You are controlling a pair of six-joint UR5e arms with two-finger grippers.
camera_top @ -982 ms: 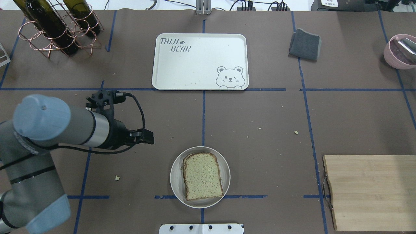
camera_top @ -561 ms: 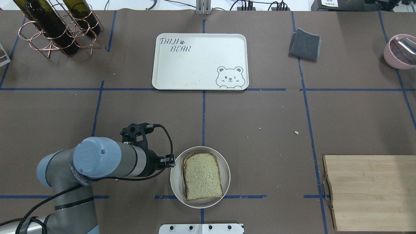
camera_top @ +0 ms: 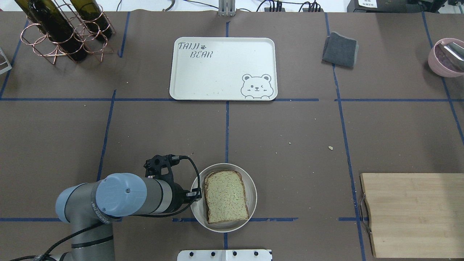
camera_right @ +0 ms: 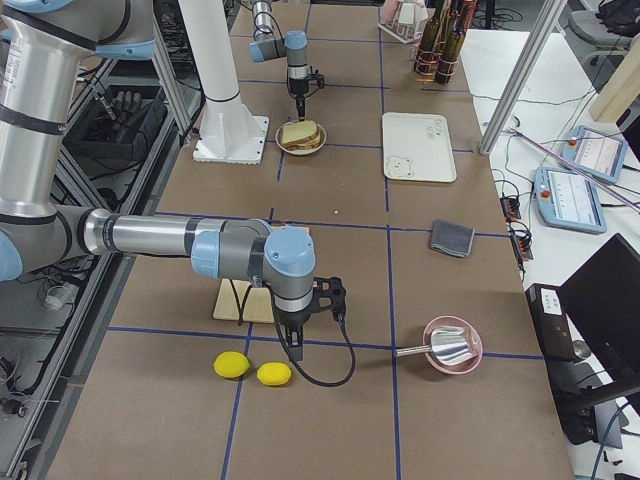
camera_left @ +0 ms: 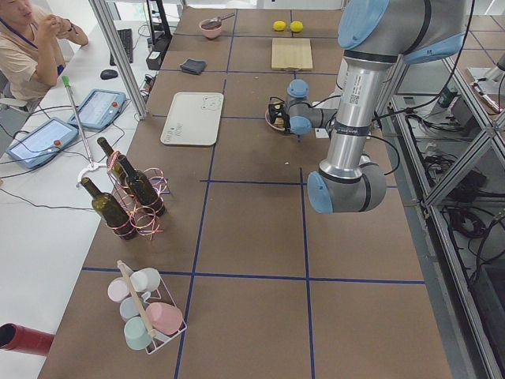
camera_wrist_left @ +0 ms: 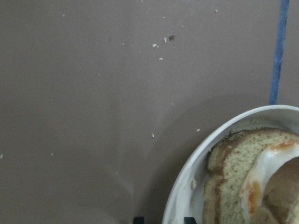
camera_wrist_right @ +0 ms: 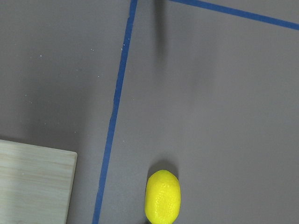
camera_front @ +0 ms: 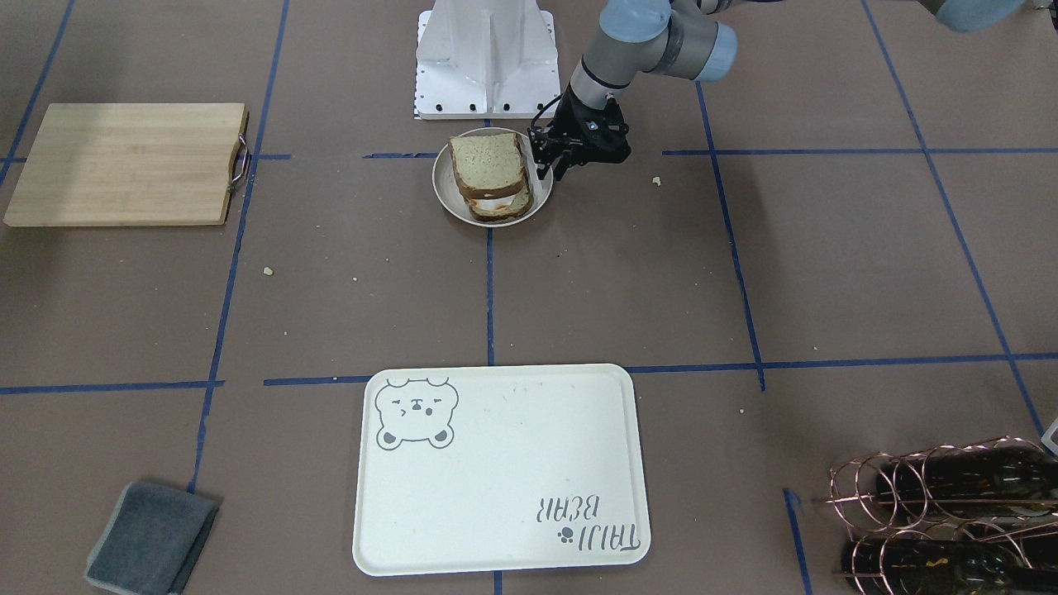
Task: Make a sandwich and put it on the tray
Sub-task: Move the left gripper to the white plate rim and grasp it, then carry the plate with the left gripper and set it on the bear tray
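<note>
My left gripper [camera_top: 197, 195] hangs at the left rim of the plate [camera_top: 253, 188]. Its fingers are apart and hold nothing, and the rim seems to lie between them. The sandwich [camera_top: 225, 195] rests on that plate, lower middle of the overhead view, and the tray [camera_top: 221, 69] is well apart at upper middle. If I close here, I likely pinch the plate, not the bread. A lift could then tip the slices and slide the egg [camera_wrist_left: 261, 170] out.

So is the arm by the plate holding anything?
Nothing is held. Its fingers stand open on either side of the plate's rim, beside the sandwich.
</note>
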